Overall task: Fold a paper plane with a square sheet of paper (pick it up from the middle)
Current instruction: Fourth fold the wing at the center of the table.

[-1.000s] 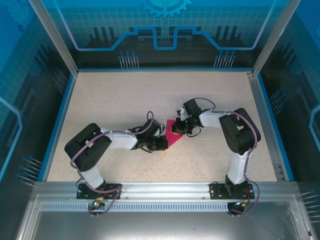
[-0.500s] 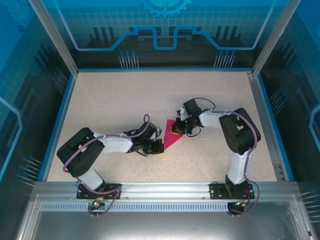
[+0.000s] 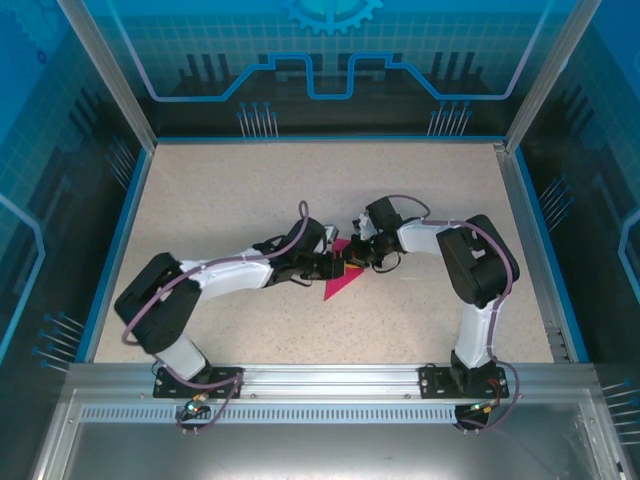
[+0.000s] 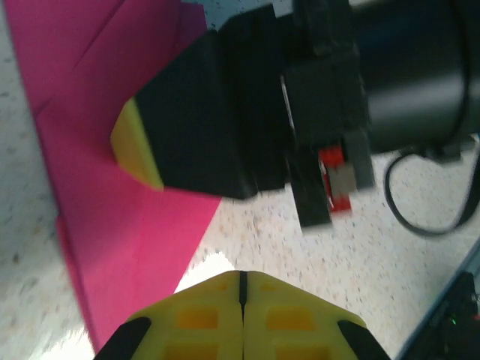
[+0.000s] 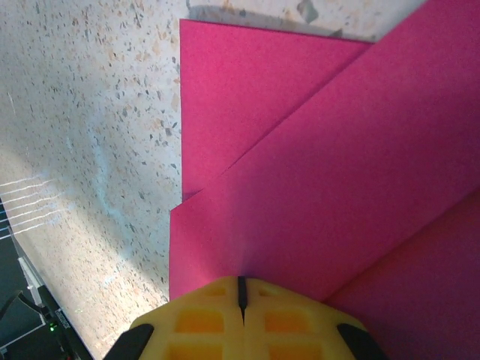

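Paper [image 3: 340, 283]: lies flat mid-table [image 3: 230, 190] between the arms, as a narrow magenta wedge tapering toward the near edge. Looks slimmer than a second ago, when a broader patch showed.
Left gripper [image 3: 333, 266]: jaws together, holding nothing. Has swung from the wedge's near-left edge up to its far part, now just beside right gripper [image 3: 353, 258].
Right gripper: jaws together, unmoved over the last second, tip down on the far part of the paper.

Left wrist view: left gripper [image 4: 241, 296] closed, yellow tips meeting, poised at the paper's [image 4: 112, 225] right edge; cannot tell whether touching. Right gripper [image 4: 150, 150] close ahead, yellow pad down on the magenta sheet. Overlapping layers visible at top left.

Right wrist view: right gripper [image 5: 240, 307] closed, tip resting on paper [image 5: 300, 187]. Diagonal flap lying over a lower layer, edges crisp, speckled table [image 5: 90, 112] to the left.

Probable meaning: a flap now folded over and pinned, left gripper arriving to help press or take over the hold. No wings or centre crease yet, so likely well short of a finished plane.
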`<action>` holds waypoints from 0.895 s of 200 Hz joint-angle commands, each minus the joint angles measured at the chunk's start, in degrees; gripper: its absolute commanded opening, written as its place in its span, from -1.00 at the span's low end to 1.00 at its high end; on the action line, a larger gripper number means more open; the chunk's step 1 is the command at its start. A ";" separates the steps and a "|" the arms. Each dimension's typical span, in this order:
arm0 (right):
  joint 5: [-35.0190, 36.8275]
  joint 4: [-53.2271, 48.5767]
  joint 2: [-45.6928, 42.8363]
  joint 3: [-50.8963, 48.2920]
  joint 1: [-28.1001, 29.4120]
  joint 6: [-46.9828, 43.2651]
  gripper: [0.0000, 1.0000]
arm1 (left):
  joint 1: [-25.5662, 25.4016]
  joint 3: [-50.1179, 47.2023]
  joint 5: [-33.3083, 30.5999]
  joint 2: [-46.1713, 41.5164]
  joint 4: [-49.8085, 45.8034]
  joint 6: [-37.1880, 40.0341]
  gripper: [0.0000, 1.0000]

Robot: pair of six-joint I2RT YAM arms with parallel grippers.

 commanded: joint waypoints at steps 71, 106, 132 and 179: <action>8.31 -4.87 4.46 -3.07 0.06 -0.01 -0.99 | 1.19 -2.57 -1.72 7.80 6.53 -2.02 -0.89; 8.38 -4.79 4.57 -3.30 -0.06 -0.01 -0.99 | 1.73 -2.69 -2.20 10.02 6.76 -2.23 -0.90; 8.66 -5.21 4.62 -3.15 -0.05 -0.02 -0.99 | 1.73 -3.56 -0.37 10.26 6.74 -2.30 -0.91; 9.99 -7.69 5.15 -2.41 -0.03 0.17 -0.99 | 2.13 -6.34 5.92 8.76 1.89 2.93 -0.91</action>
